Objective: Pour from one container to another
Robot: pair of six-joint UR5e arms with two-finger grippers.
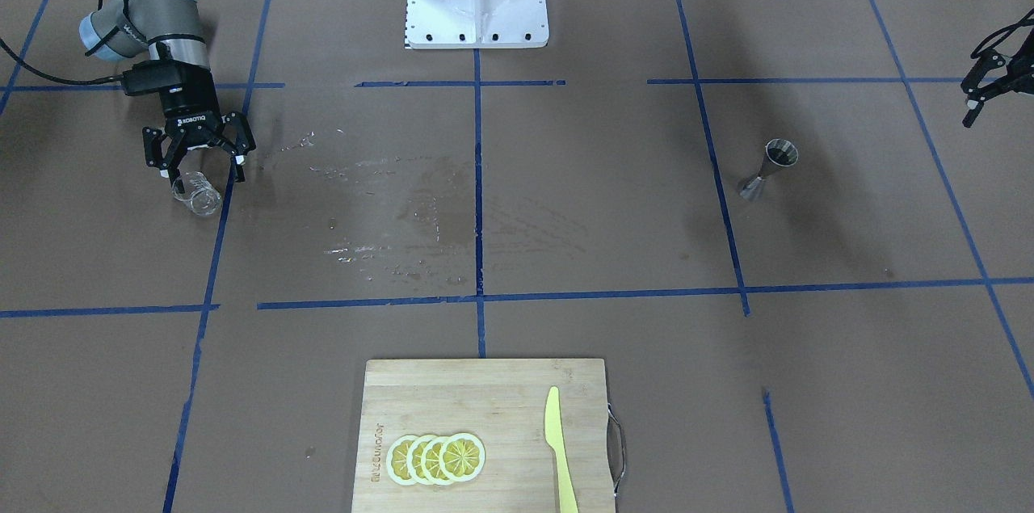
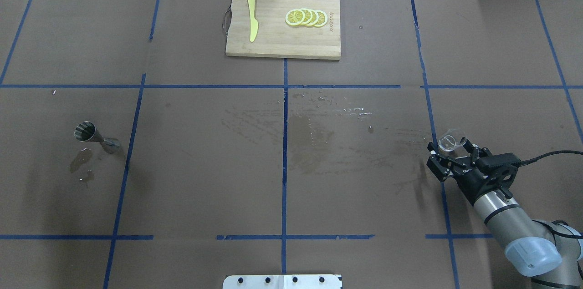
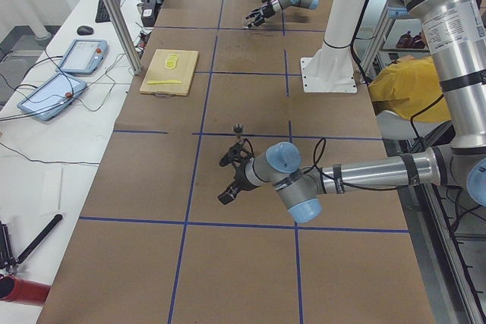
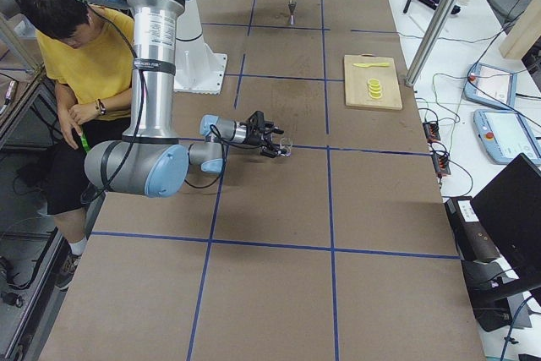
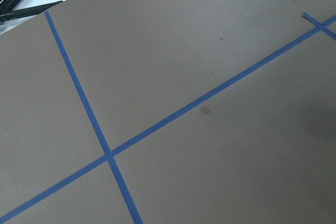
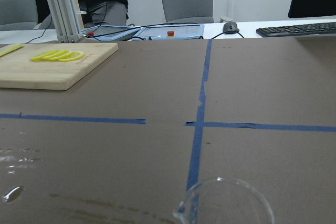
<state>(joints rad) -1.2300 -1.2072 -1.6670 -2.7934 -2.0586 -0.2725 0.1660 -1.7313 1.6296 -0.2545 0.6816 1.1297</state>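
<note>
The brown paper-covered desk carries wet streaks at its middle and a small puddle beside the silver hourglass steel jigger, so some pouring looks done, though I cannot see whether the jigger holds liquid. The bamboo cutting board sits at the far edge. My right pincer hangs low near the desk's right edge, fingers spread wide around the small clear glass cup, which stands on the desk, apparently ungripped. My left pincer waits by the left edge, well apart from the jigger; it is wide open.
</note>
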